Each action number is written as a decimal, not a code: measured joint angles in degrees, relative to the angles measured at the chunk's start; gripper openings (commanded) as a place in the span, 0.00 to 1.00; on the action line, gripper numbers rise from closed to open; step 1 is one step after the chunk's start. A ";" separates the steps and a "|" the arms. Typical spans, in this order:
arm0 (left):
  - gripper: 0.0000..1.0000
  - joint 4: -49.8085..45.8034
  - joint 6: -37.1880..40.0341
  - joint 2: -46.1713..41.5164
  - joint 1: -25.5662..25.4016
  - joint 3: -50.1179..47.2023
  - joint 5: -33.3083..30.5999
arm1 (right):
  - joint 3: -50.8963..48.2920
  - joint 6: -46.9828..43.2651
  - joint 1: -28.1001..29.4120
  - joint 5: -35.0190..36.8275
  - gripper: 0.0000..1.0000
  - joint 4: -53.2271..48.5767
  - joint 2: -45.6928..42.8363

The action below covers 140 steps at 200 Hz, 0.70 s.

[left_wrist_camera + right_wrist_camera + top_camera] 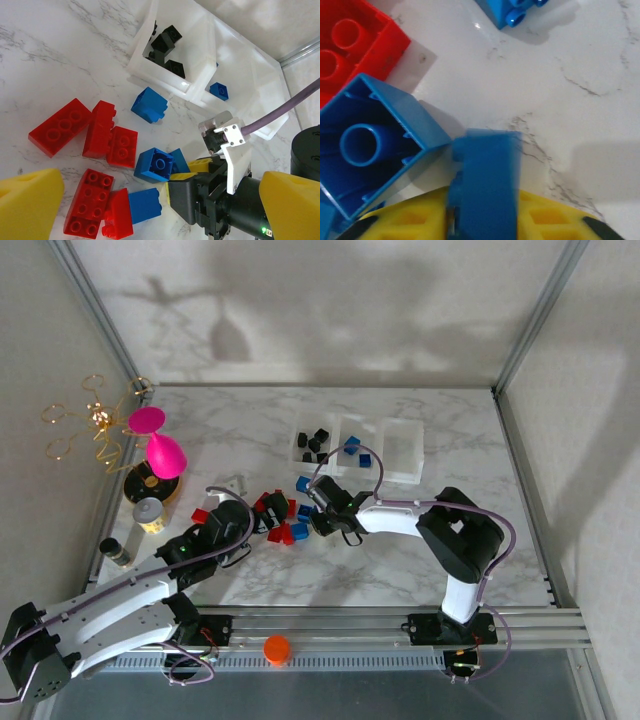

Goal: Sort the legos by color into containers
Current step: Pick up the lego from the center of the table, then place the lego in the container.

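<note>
Red and blue legos [280,520] lie in a loose pile on the marble table. My right gripper [322,517] is shut on a small blue brick [482,185], low over the table at the pile's right edge; its yellow fingers [200,167] pinch that brick [180,161] beside an upturned blue brick [156,165]. My left gripper [160,180] hangs open over the red bricks [107,137], with nothing held. Three white trays stand behind: the left tray [300,430] has black bricks [167,45], the middle tray [345,462] has blue bricks [358,452], and the right tray [402,450] looks bare.
A pink goblet ornament [160,445] and gold wire stand at the far left, with a grey canister [150,512] and a small dark bottle [116,552] nearby. An orange cap [277,648] rests on the front rail. Metal frame posts [530,325] bound the table.
</note>
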 measured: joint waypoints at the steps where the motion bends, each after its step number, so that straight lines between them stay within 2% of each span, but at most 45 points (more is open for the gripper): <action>1: 1.00 0.02 0.00 0.04 0.00 0.00 0.00 | 0.00 0.09 0.00 -0.04 0.23 0.00 0.00; 44: 0.99 0.09 0.20 0.52 0.00 0.20 0.02 | -0.02 0.22 -0.13 -1.11 0.20 -0.17 -0.50; 76: 1.00 0.28 0.31 1.07 0.00 0.79 0.02 | -0.22 0.76 -1.36 -2.38 0.20 -1.49 -4.42; 113: 1.00 1.20 1.27 3.50 0.00 2.23 0.09 | -0.17 1.20 -6.36 -2.32 0.21 -3.56 -10.60; 140: 1.00 2.23 2.01 5.95 0.00 3.26 0.26 | 1.88 1.22 -11.47 -1.70 0.21 -5.53 -11.47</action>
